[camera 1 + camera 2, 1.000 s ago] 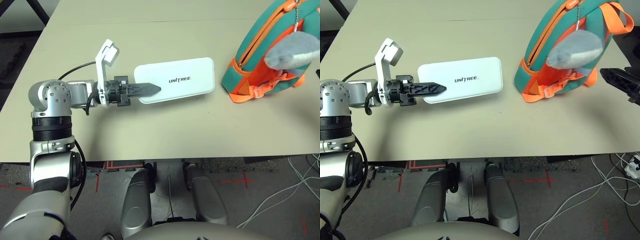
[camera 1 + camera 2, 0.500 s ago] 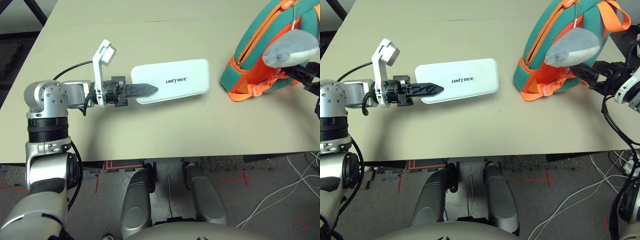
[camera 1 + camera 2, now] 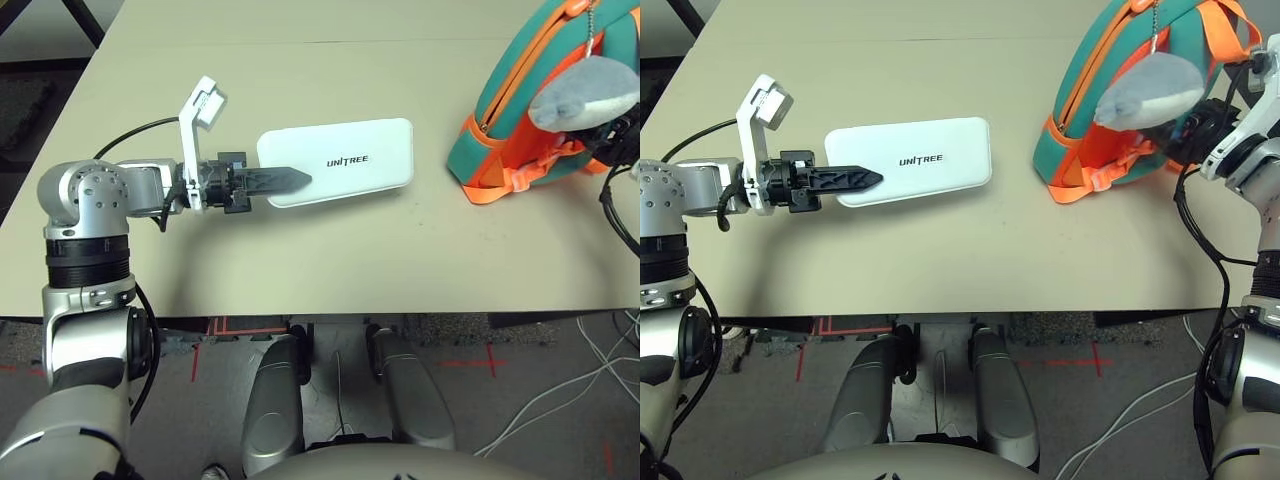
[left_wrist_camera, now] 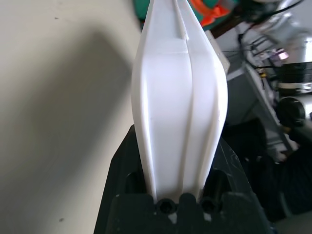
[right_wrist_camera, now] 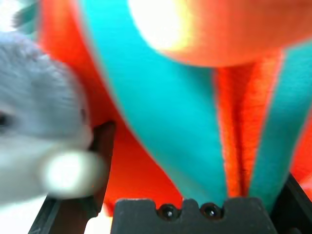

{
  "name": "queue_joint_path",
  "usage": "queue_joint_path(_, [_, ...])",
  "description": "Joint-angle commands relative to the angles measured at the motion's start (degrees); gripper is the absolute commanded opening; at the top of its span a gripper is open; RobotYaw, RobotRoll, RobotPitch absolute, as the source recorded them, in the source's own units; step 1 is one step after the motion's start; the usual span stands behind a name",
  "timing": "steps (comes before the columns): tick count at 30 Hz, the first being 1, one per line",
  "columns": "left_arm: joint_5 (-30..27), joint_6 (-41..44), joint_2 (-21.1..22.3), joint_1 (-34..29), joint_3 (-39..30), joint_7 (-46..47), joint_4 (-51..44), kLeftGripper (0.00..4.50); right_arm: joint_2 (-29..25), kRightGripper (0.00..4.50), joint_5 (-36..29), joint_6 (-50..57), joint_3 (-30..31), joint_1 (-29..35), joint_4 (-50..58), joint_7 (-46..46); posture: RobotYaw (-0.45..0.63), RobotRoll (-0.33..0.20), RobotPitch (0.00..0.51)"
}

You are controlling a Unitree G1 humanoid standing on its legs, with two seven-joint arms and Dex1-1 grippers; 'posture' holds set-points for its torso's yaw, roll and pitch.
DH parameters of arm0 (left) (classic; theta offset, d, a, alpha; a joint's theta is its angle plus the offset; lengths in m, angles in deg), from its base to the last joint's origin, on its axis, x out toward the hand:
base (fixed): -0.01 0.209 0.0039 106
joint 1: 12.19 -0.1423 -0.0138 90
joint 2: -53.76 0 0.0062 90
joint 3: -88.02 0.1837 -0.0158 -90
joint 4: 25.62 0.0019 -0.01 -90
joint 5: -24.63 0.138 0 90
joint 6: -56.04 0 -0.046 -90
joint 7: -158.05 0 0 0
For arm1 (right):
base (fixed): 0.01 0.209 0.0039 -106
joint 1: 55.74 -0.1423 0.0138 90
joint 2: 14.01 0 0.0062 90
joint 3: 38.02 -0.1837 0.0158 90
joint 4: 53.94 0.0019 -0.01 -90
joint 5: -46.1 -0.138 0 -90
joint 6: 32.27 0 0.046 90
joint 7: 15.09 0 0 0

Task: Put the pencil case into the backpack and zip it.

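Left claw clamps pencil case above beige table; grey floor.

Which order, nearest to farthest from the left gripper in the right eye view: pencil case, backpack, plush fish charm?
1. pencil case: clamped at its end in the left gripper, mid-table.
2. backpack: standing at the table's right; its near edge comes first.
3. plush fish charm: hanging on the backpack's right-hand face, farthest.
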Motion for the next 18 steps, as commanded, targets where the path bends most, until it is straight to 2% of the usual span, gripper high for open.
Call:
queue_joint_path(1, [2.32, -3.73, 0.94, -0.88, 1.61, -1.39, 2.22, 1.31, -2.14, 4.37, -6.84, 8.66, -1.75, -1.32, 8.68, 0.71, -0.1, 0.0, 0.229])
queue_joint_path(5, [5.06, -7.67, 1.15, -0.74, 2.85, -2.04, 5.25, 1.31, -3.37, 4.37, -12.77, 16.22, -2.44, -2.89, 14.58, -0.16, -0.11, 0.0, 0.22])
queue_joint_path(13, [8.15, -12.55, 0.57, 0.27, 3.77, -3.54, 10.3, 1.31, -4.0, 4.37, -20.63, 25.62, -4.4, -5.82, 20.05, -3.88, -0.13, 0.0, 0.215])
queue_joint_path(18, [9.45, -14.21, -0.11, 1.19, 4.29, -4.34, 12.23, 1.31, -5.89, 4.37, -23.28, 31.35, -5.85, -4.14, 22.11, -7.54, -0.14, 0.0, 0.215])
